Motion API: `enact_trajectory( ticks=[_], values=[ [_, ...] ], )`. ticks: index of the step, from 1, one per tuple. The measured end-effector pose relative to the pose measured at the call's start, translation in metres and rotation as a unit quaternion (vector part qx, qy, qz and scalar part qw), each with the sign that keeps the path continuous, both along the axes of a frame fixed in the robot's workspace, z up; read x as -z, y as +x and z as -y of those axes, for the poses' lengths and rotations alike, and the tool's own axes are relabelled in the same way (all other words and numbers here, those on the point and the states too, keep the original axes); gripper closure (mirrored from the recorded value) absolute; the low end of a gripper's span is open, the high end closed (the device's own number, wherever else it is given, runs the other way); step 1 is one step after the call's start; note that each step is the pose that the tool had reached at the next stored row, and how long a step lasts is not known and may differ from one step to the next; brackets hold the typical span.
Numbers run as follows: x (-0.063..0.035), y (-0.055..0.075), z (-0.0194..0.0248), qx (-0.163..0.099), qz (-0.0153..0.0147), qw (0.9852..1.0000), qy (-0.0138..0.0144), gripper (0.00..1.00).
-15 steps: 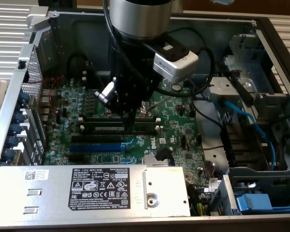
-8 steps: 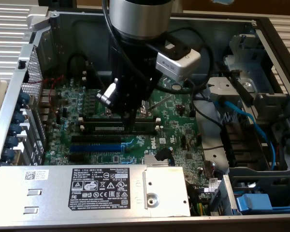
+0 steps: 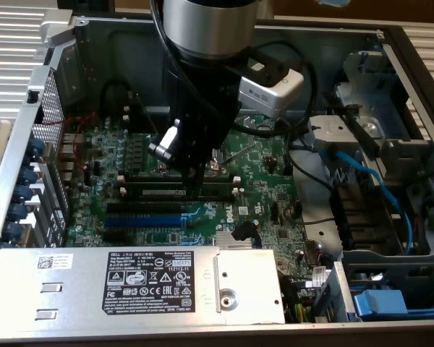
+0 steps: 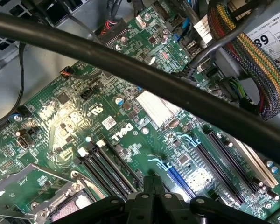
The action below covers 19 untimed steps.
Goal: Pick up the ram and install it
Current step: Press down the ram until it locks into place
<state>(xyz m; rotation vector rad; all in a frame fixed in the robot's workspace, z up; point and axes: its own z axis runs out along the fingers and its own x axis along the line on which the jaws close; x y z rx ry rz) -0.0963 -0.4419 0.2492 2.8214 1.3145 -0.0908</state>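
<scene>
Thick black cable crosses the wrist view closest to the lens, and below it the dark fingers are pressed together with nothing between them.

In the exterior view, the ram is a long dark stick with a pale label strip. It lies along the memory slot nearer the blue expansion slot, between that slot's white end clips. Whether it is pushed fully home cannot be told. The clenched fingers point straight down at the ram, a little toward the exterior view's right of its middle. Their tips end at its top edge, and whether they touch it cannot be made out. A second black memory slot runs parallel just behind the ram.

These slots sit on the green motherboard, inside an open grey computer case. In the wrist view the blue expansion slot runs just beside the fingertips, and a ribbed silver heatsink sits further out on the board. A grey power supply with a black-and-white label lies along the near edge of the case in the exterior view. A blue cable curves through the bay at the exterior view's right. On the arm above the fingers, a pale grey camera is mounted.
</scene>
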Motion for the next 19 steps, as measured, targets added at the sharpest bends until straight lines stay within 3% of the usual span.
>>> enact_trajectory(
  ticks=[12,15,19],
  values=[
    [-0.0004,0.0,0.0,0.0,0.001,1.0,-0.0001,0.89],
    [-0.0082,0.0,-0.0001,-0.001,0.0068,1.0,0.0,0.89],
    [-0.0148,0.0,-0.0001,-0.002,0.0188,0.9998,0.0,0.89]
  ],
)
